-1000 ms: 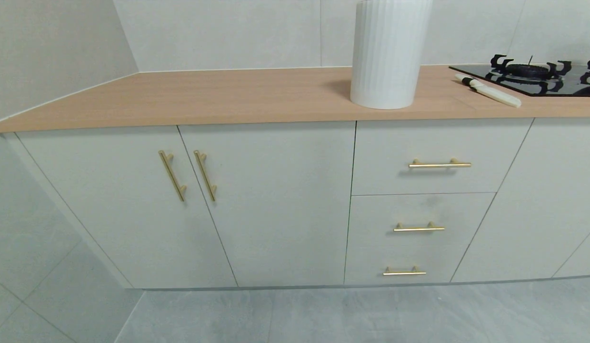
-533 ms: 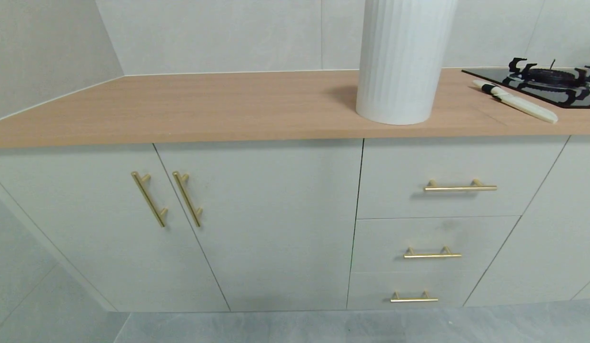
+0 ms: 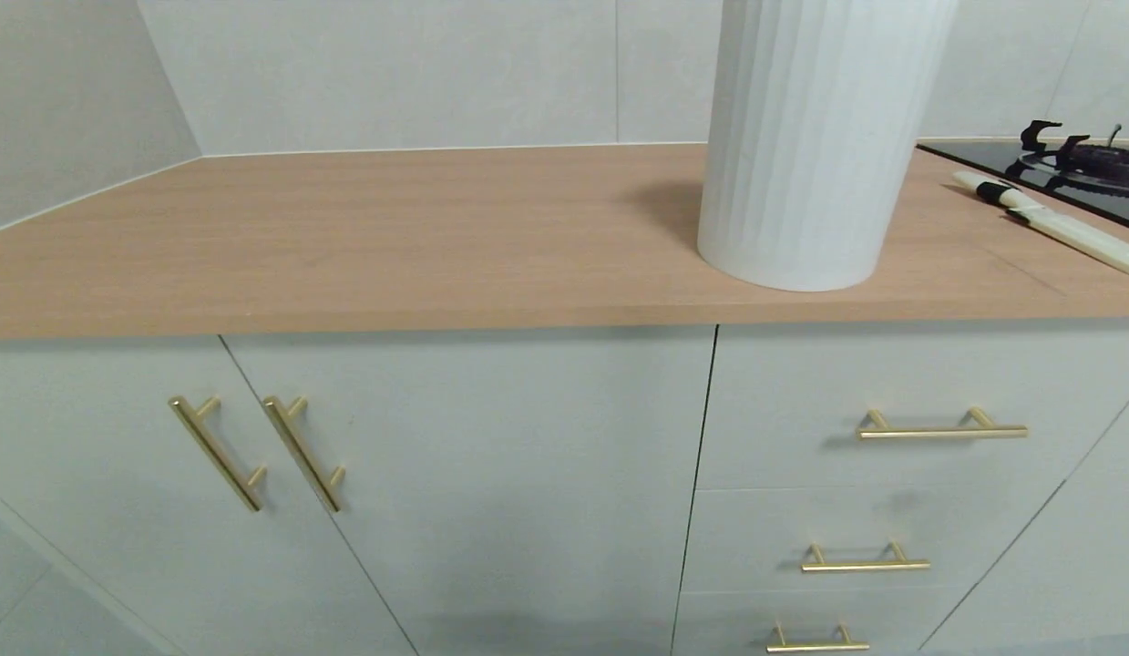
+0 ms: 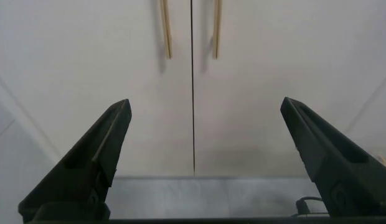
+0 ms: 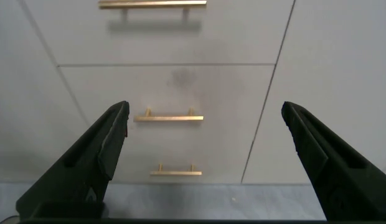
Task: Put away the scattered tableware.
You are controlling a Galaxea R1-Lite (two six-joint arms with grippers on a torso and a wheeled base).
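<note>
A cream-handled knife point(image 3: 1056, 226) with a black band lies on the wooden counter point(image 3: 391, 246) at the far right, beside the black hob point(image 3: 1083, 169). A tall white ribbed container point(image 3: 815, 137) stands on the counter to the knife's left. My left gripper point(image 4: 202, 109) hangs low before the double cabinet doors, open and holding nothing. My right gripper point(image 5: 202, 112) hangs low before the drawer stack, open and holding nothing.
Two cabinet doors with gold handles point(image 3: 254, 451) sit under the counter's left half. Three drawers with gold handles point(image 3: 942, 428) stack under the right half. Pale wall tiles close the counter at the back and left. Grey floor lies below.
The head camera has moved closer to the counter, so everything looks larger and lower. The things on the counter themselves have not moved.
</note>
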